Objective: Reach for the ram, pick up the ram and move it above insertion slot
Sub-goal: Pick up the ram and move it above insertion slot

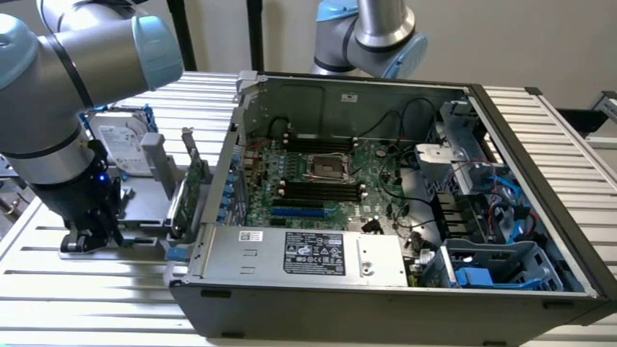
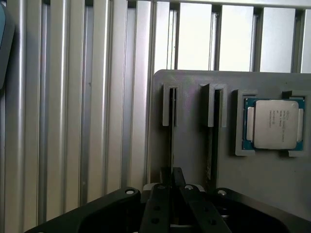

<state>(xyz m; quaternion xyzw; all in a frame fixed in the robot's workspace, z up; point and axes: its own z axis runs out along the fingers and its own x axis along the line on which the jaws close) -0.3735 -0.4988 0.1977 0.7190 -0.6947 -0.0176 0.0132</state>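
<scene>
1. The ram (image 2: 171, 136) stands on its edge in one groove of a grey holder (image 2: 194, 160). In the wrist view it reads as a thin dark strip running down into the gripper.
2. The gripper (image 2: 171, 177) sits directly over that strip. Its fingers (image 2: 163, 194) are drawn almost together, one on each side of the ram's thin edge, so they look closed on it.
3. The ram is seated in its groove and not yet raised. The reach therefore looks done and the grasp made or nearly made, while the lift is not.
4. A second groove (image 2: 212, 126) lies just beside the first. Beyond it, a processor chip (image 2: 277, 124) rests in its own pocket of the same holder.
5. In the exterior view the gripper (image 1: 89, 238) is low over the holder on the slatted table (image 1: 87, 289), at the exterior view's left of the open computer case (image 1: 386, 318).
6. The insertion slot (image 1: 323, 191) lies among the black memory slots on the motherboard (image 1: 381, 163) inside the case, well apart from the gripper. The carry across is all left to do.
7. An upright green expansion card (image 1: 190, 184) stands between the holder and the case wall.
</scene>
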